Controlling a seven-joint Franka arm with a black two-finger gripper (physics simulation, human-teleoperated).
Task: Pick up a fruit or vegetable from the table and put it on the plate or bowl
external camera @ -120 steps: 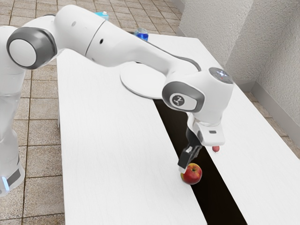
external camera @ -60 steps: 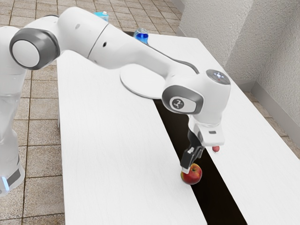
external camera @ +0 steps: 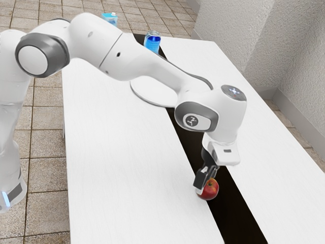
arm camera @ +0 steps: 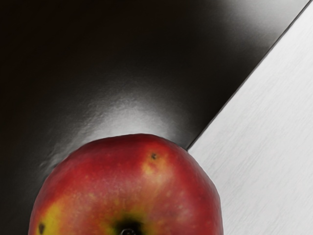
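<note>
White table (external camera: 122, 168) (dark middle strip (external camera: 233, 213)): plate (external camera: 147, 94), apple (external camera: 209, 189), bottle (external camera: 152, 39).

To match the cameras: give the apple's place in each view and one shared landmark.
Exterior view: apple low, right of centre, on the dark strip beside the white tabletop.
Wrist view: apple close up, on the dark strip.
Shared landmark: the strip's border with the white tabletop.

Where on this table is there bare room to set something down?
Free: the wide white tabletop on the exterior view's left of the dark strip, below the round white plate; also the stretch right of that strip. Crowded: the strip's edge, with the black gripper over the red apple.
</note>
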